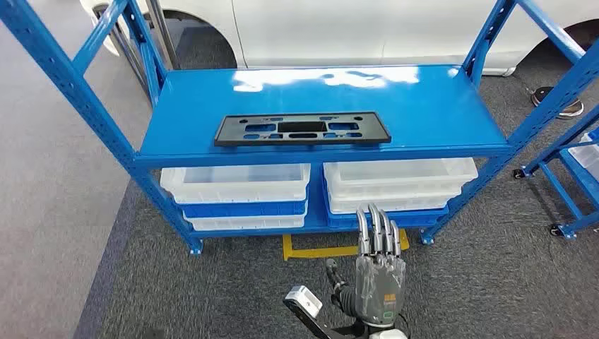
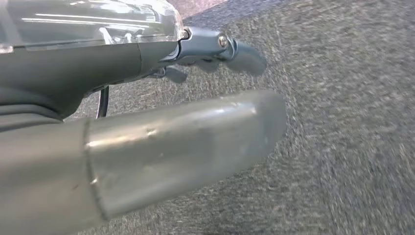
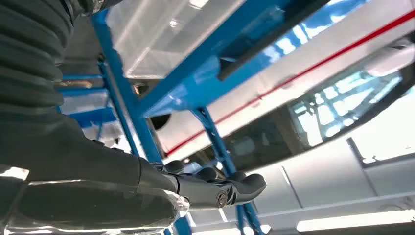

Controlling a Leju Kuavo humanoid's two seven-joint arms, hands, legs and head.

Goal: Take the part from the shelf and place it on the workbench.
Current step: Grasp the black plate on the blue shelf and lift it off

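Part on the shelf, your hands both empty.

Your black part (image 1: 302,129) lies flat at the front edge of the blue shelf (image 1: 438,106), above white bins (image 1: 236,183). Your right hand (image 1: 379,272) is raised before the shelf, fingers (image 1: 374,226) straight, holding nothing. Your left hand (image 2: 147,147) hangs over grey floor (image 2: 342,122), fingers extended, empty.

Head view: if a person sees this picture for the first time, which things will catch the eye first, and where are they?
The bright blue shelf fills the middle, and a flat black part with cut-outs lies along the front edge of its upper board. Under that board, white bins are stacked in two piles. The robot's right hand is raised in front of the shelf, fingers extended and holding nothing.
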